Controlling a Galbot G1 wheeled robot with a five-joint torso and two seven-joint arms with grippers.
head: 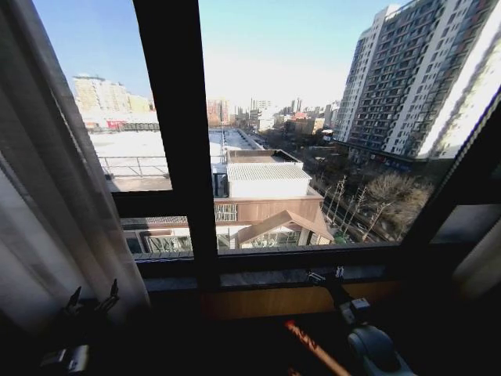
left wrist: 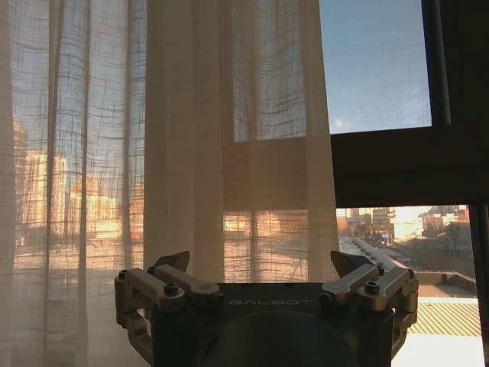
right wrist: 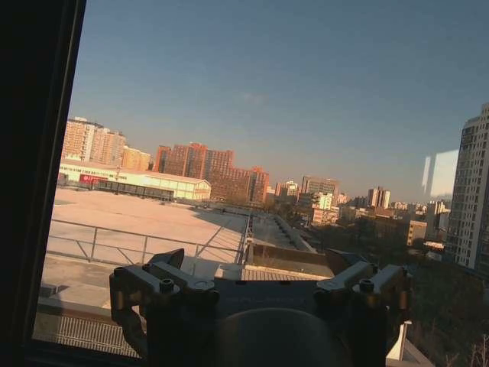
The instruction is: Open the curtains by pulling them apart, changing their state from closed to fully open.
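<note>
The sheer white curtains [head: 47, 204] hang bunched at the window's left side in the head view, and a pale strip of fabric [head: 479, 262] shows at the far right edge. Between them the glass is bare. My left gripper [head: 95, 290] sits low beside the left panel's foot, open and holding nothing. In the left wrist view the open gripper [left wrist: 260, 260] faces the folded curtain [left wrist: 153, 153] at a short distance, not touching it. My right gripper [head: 326, 274] is by the sill right of the centre bar. It is open [right wrist: 256, 258] and faces bare glass.
A thick black window frame bar [head: 176, 133] runs upright through the middle, with a crossbar and a wooden sill [head: 274, 274] below. A slanted dark frame [head: 462, 172] bounds the right side. A red-orange strip [head: 309, 341] lies below the sill near my right arm.
</note>
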